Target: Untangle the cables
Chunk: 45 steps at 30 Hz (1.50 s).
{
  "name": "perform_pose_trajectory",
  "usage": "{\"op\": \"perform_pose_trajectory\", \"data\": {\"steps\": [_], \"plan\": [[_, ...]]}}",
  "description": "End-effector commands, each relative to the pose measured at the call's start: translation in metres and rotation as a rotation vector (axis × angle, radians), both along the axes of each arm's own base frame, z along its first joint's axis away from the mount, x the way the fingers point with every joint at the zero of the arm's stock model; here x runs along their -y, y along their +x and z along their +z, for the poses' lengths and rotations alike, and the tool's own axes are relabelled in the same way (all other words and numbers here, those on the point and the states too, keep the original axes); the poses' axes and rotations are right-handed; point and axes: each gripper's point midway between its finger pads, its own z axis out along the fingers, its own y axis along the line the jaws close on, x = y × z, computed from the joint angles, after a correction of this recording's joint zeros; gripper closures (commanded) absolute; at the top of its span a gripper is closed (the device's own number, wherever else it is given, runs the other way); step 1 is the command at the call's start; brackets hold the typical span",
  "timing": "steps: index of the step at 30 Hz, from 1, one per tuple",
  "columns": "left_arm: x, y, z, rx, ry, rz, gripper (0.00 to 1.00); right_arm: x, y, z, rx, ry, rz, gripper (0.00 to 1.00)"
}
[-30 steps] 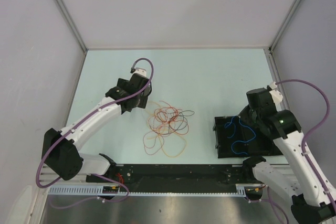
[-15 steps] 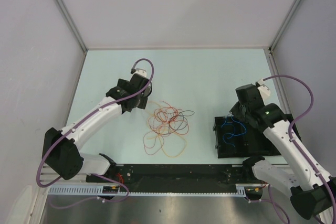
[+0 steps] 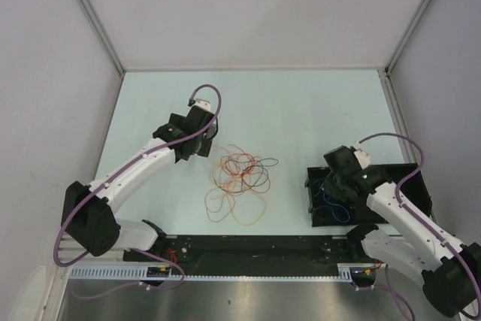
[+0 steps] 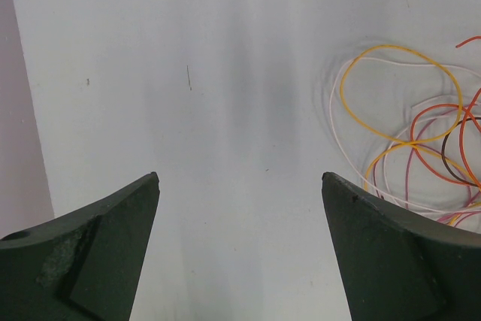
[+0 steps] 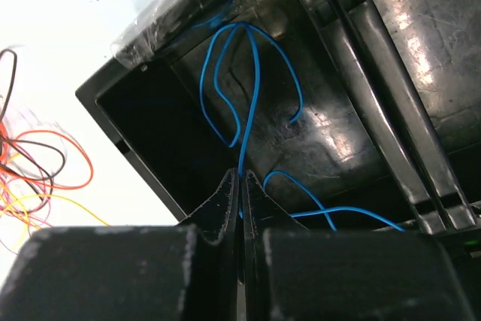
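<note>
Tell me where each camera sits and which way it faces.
Top external: above and behind the robot, looking down on the table; left arm and right arm show.
Left wrist: looks down at table beside the tangle of cables; open left hand shows.
Right wrist: looks into the black tray; right hand shut on the blue cable.
Shared: all three show the tangle.

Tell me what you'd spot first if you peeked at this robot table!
A bright tangle of orange, red and pink cables lies in the middle of the pale table. On the right, the right gripper is shut on a thin blue cable over a black tray. The left gripper hangs wide open beside the tangle.
</note>
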Motion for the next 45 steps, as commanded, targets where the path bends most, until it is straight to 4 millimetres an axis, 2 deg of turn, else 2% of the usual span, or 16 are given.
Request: {"op": "perform_pose_trajectory", "data": {"steps": [1, 8, 15, 19, 24, 26, 28, 31, 35, 38, 42, 45], "plan": [[0.004, 0.000, 0.001, 0.000, -0.009, -0.009, 0.06, -0.005, 0.023, 0.004, 0.067, 0.012, -0.021, 1.00], [0.003, -0.001, 0.001, -0.003, -0.005, -0.009, 0.06, -0.003, 0.042, -0.007, 0.056, -0.009, 0.015, 1.00], [0.003, 0.000, -0.001, -0.009, -0.004, -0.011, 0.06, -0.009, 0.059, 0.008, 0.155, 0.015, 0.142, 1.00], [0.004, -0.001, -0.001, -0.011, -0.007, -0.011, 0.06, -0.017, 0.053, 0.011, 0.191, 0.060, 0.214, 1.00], [0.004, -0.001, 0.000, -0.008, -0.008, -0.012, 0.06, -0.019, 0.043, 0.010, 0.215, 0.102, 0.232, 1.00], [0.004, -0.001, 0.000, -0.007, -0.010, -0.011, 0.06, -0.018, 0.038, 0.011, 0.221, 0.115, 0.237, 0.94], [0.004, -0.001, 0.001, -0.005, -0.011, -0.013, 0.06, -0.018, 0.037, 0.014, 0.231, 0.122, 0.235, 0.66], [0.004, -0.001, 0.001, -0.007, -0.014, -0.015, 0.06, -0.028, 0.036, 0.028, 0.270, 0.188, 0.261, 0.55], [0.004, -0.001, 0.001, -0.005, -0.015, -0.014, 0.06, -0.040, 0.037, 0.048, 0.316, 0.267, 0.288, 0.50], [0.004, -0.002, 0.001, -0.005, -0.017, -0.015, 0.06, -0.041, 0.039, 0.058, 0.326, 0.270, 0.295, 0.50], [0.004, -0.002, 0.001, -0.004, -0.015, -0.017, 0.06, -0.034, 0.041, 0.062, 0.320, 0.211, 0.306, 0.50], [0.004, -0.002, 0.001, -0.005, -0.014, -0.016, 0.06, -0.022, 0.040, 0.056, 0.249, 0.137, 0.276, 0.50]]}}
